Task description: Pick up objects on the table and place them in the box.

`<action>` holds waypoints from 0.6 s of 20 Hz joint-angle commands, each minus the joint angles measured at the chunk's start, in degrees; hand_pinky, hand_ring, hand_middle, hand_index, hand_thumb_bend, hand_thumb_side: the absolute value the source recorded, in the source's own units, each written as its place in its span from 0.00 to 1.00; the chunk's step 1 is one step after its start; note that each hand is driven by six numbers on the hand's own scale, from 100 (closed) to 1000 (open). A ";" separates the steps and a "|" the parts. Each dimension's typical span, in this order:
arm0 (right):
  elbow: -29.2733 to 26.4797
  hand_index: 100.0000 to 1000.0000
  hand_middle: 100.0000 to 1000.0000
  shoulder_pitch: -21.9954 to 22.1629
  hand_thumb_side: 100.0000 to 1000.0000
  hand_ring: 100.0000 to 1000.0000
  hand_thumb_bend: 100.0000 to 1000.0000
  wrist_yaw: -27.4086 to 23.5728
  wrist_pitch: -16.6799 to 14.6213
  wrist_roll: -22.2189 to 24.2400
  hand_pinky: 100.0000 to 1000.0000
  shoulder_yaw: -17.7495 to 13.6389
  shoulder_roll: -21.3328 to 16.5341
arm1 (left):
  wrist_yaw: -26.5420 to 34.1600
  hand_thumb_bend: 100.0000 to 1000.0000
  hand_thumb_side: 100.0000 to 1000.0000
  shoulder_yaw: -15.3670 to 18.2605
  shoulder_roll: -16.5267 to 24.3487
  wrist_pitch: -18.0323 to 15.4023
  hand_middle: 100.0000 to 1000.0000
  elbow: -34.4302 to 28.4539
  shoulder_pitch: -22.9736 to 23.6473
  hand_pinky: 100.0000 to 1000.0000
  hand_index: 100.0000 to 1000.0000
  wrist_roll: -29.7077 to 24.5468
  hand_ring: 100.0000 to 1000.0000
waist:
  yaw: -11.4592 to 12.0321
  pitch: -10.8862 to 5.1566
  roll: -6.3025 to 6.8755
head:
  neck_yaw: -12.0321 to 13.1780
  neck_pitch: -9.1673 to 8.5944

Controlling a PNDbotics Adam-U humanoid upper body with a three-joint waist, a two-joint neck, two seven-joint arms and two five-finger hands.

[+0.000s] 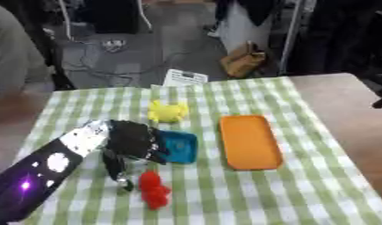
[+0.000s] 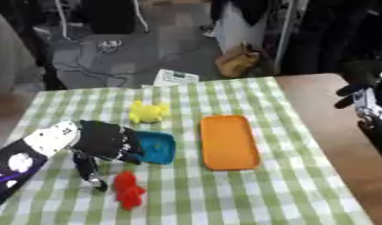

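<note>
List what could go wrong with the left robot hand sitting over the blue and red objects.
1. The left robot hand covers the blue object's left edge with its thumb beside the red toy; a reach for one could knock the other.
2. The orange tray lies right of the blue object, so a sideways shove might push blue into it.
3. The yellow toy sits just behind the hand and could get bumped on lifting.
</note>
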 commanded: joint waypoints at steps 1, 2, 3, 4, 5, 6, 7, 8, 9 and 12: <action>-1.37 0.72 0.70 -0.77 0.65 0.54 0.00 -0.45 -0.07 0.04 0.46 -0.37 -1.08 | -0.96 0.62 0.49 0.08 0.14 -0.76 0.76 0.76 -1.19 0.74 0.83 1.44 0.72 | -0.12 -1.18 0.30 | 0.10 -0.75; -1.37 0.72 0.70 -0.78 0.65 0.54 0.00 -0.47 -0.07 0.03 0.46 -0.37 -1.07 | -1.19 0.62 0.49 -0.05 0.00 -0.76 0.76 1.19 -1.15 0.74 0.83 1.45 0.72 | -0.15 -1.17 0.30 | 0.09 -0.74; -1.37 0.72 0.70 -0.78 0.65 0.54 0.00 -0.48 -0.08 0.04 0.46 -0.37 -1.07 | -1.39 0.60 0.47 -0.16 -0.12 -0.76 0.75 1.55 -1.14 0.74 0.82 1.49 0.72 | -0.18 -1.16 0.31 | 0.10 -0.74; -1.37 0.72 0.70 -0.80 0.65 0.54 0.00 -0.49 -0.08 0.05 0.46 -0.36 -1.06 | -1.54 0.59 0.46 -0.37 -0.24 -0.76 0.74 1.94 -1.13 0.74 0.82 1.51 0.71 | -0.23 -1.15 0.33 | 0.11 -0.74; -1.37 0.72 0.70 -0.80 0.65 0.54 0.00 -0.50 -0.08 0.05 0.46 -0.36 -1.04 | -1.61 0.57 0.45 -0.54 -0.33 -0.76 0.73 2.27 -1.14 0.73 0.81 1.56 0.71 | -0.25 -1.15 0.34 | 0.10 -0.73; -1.37 0.72 0.70 -0.80 0.65 0.54 0.00 -0.51 -0.08 0.07 0.46 -0.35 -1.03 | -1.61 0.57 0.45 -0.69 -0.38 -0.76 0.73 2.55 -1.12 0.73 0.81 1.60 0.71 | -0.26 -1.14 0.35 | 0.10 -0.71; -1.37 0.72 0.70 -0.81 0.65 0.54 0.00 -0.51 -0.08 0.08 0.46 -0.35 -1.03 | -1.59 0.56 0.45 -0.80 -0.41 -0.76 0.72 2.75 -1.11 0.73 0.81 1.63 0.71 | -0.26 -1.14 0.36 | 0.09 -0.69; -1.37 0.72 0.70 -0.82 0.65 0.54 0.00 -0.51 -0.07 0.09 0.46 -0.35 -1.04 | -1.48 0.55 0.45 -0.97 -0.40 -0.76 0.72 2.98 -1.03 0.73 0.81 1.61 0.70 | -0.26 -1.15 0.36 | 0.07 -0.68; -1.37 0.72 0.70 -0.82 0.65 0.54 0.00 -0.52 -0.07 0.09 0.46 -0.34 -1.05 | -1.33 0.55 0.45 -1.09 -0.40 -0.76 0.72 3.12 -1.00 0.73 0.81 1.55 0.70 | -0.26 -1.15 0.37 | 0.06 -0.66; -1.37 0.72 0.70 -0.83 0.65 0.54 0.00 -0.55 -0.08 0.12 0.46 -0.33 -1.05 | -0.67 0.53 0.44 -1.40 -0.50 -0.76 0.71 3.35 -0.81 0.72 0.80 1.27 0.70 | -0.21 -1.17 0.37 | 0.06 -0.68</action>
